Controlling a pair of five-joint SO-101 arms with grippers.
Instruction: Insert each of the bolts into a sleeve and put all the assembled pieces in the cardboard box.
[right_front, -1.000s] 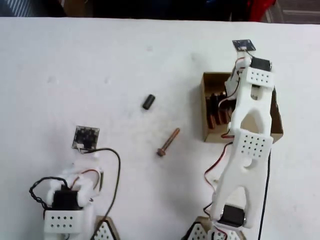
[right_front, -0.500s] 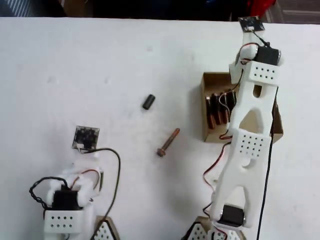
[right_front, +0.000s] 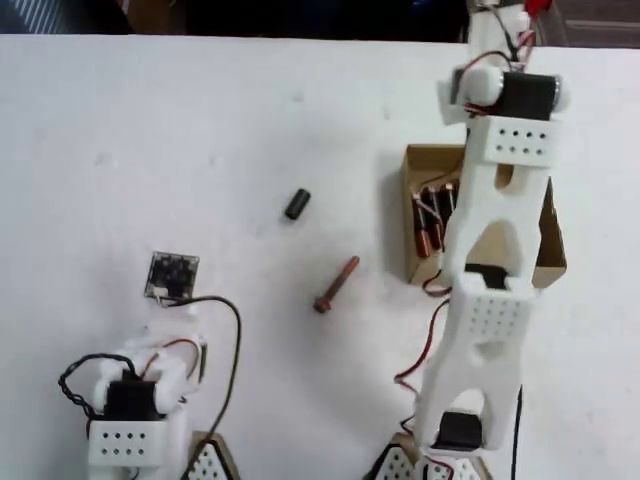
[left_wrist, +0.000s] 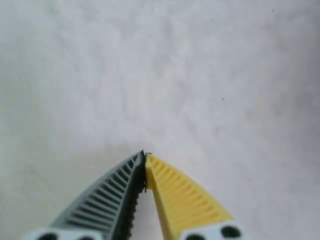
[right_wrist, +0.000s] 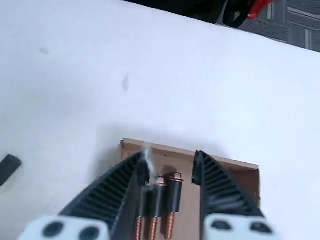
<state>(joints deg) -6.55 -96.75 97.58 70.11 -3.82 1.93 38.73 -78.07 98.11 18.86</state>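
While your right gripper (right_wrist: 170, 159) hangs spread, empty, at cardboard box (right_wrist: 220, 161), left gripper (left_wrist: 145, 156) sits clenched on nothing; loose bolt (right_front: 336, 284), sleeve (right_front: 297, 203) lie apart on table (right_front: 150, 120).

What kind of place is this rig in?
Likely a lab or workshop bench, not a production line: a plain white table, two small desktop arms, and a cardboard box holding bolts.

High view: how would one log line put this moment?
right jaws open above box | assembled pieces in box | bolt, sleeve loose on table | left jaws shut, empty
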